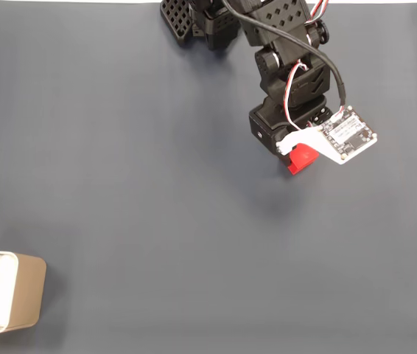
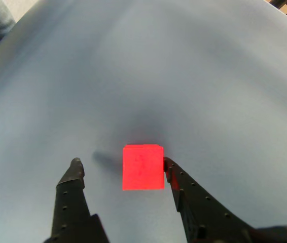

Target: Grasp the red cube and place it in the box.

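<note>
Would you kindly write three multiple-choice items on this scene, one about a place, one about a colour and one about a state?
1. In the fixed view, where does the beige rectangular box with the white interior sit?
A. lower left corner
B. upper right corner
C. centre

2. What colour is the small matte cube?
A. blue
B. red
C. green

3. How does the black two-finger hand stand in the wrist view?
A. shut beside the cube
B. open, the cube between its fingers
C. open over the box

Answers:
1. A, it lies at the left edge, near the bottom.
2. B, its faces are bright red.
3. B, one finger meets the cube, and a gap remains at the other.
</note>
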Controlling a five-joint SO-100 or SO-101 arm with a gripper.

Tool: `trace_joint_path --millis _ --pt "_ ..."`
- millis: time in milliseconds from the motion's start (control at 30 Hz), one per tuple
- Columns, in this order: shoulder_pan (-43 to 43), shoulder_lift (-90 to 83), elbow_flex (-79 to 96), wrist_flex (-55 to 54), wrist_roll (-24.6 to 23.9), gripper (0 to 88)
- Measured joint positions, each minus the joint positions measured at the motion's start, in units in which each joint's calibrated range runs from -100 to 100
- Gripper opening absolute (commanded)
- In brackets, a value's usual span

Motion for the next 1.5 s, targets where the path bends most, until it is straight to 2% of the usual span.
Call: trace_joint_path --millis 333,933,1300,1500 --pt "0.00 0.78 0.00 -0.32 0.54 21.2" --pt "0.00 1.04 0.00 -0.32 2.10 9.5" --pt "0.00 0.17 -0.81 0.80 2.30 6.8" --pt "0.45 -2.34 -4.79 5.33 0.78 6.8"
